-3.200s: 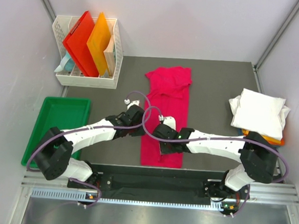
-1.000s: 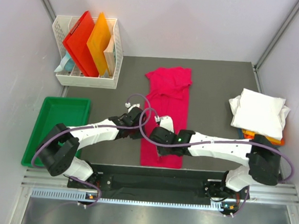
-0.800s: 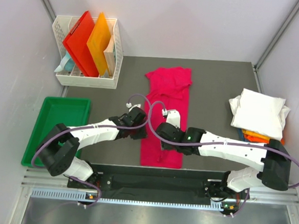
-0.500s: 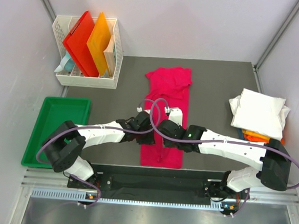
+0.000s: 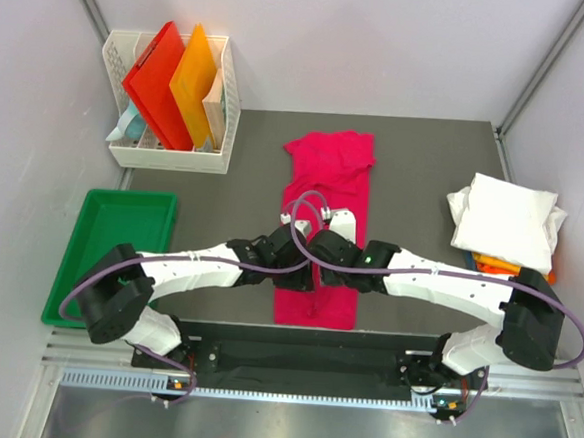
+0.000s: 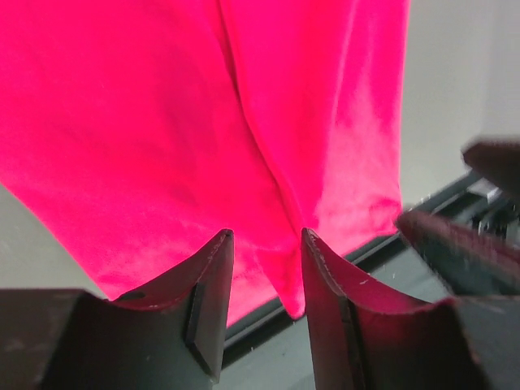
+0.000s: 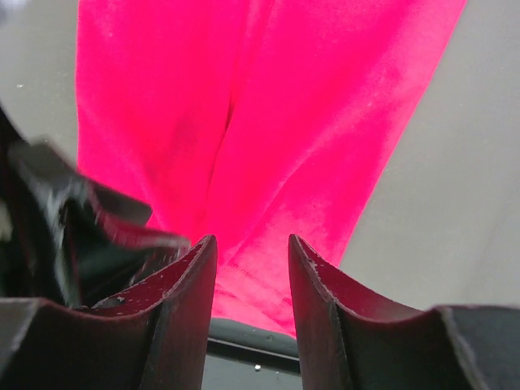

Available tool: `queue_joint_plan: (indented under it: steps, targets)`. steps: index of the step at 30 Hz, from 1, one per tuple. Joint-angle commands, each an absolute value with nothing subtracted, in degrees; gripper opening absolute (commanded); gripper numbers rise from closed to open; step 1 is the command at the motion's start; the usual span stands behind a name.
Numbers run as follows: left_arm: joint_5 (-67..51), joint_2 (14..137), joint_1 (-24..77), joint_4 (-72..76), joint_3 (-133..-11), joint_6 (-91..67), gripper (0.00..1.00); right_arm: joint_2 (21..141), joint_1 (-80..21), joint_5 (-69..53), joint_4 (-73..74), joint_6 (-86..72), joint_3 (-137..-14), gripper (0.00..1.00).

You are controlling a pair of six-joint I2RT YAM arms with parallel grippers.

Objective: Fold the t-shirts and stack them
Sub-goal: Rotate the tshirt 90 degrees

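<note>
My left gripper (image 6: 264, 244) and my right gripper (image 7: 252, 248) hang side by side over the near end of the pink shirt (image 5: 327, 171). The shirt lies as a long strip down the middle of the table (image 5: 426, 168), collar far from me and hem by the near edge. Both grippers stand partly parted, a narrow gap between the fingers, nothing pinched in either. The main risk I see is the two colliding: each wrist view has a dark blurred shape at its edge that I take for the other gripper, and their cables loop close together above the cloth. If I close from here I may catch only the top layer along the raised crease, and the fold beneath could slide open on lifting. A drag toward me could also pull the hem off the edge. The table is dark grey and matte, boxed in by pale walls. A folded white shirt (image 5: 502, 219) sits on an orange shirt (image 5: 492, 261) at the right, with a green tray (image 5: 89, 255) and a white basket (image 5: 166, 157) of folders at the left.
</note>
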State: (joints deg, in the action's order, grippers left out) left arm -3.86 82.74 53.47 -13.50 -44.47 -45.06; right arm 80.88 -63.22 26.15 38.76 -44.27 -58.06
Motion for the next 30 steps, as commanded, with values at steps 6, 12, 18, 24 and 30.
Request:
queue_joint_plan:
  steps: [6,12,18,24,30]
  targets:
    - [-5.54,84.46,56.69,-10.37,-42.27,-46.23,0.41,80.42,-61.17,24.79,36.91,-42.71,-58.19,0.41]
    - [-5.27,84.81,58.36,-10.55,-42.54,-46.23,0.41,79.54,-60.56,24.26,36.48,-42.63,-56.87,0.41]
    - [-5.98,85.34,58.8,-10.72,-42.45,-45.88,0.36,79.72,-60.21,23.82,35.86,-42.45,-56.25,0.41]
    - [-5.54,84.46,59.15,-11.16,-42.71,-45.53,0.2,80.33,-60.12,23.64,35.42,-42.36,-56.16,0.41]
    - [-4.31,83.76,59.41,-12.13,-42.98,-45.35,0.0,80.59,-60.12,23.47,35.33,-42.19,-56.25,0.41]
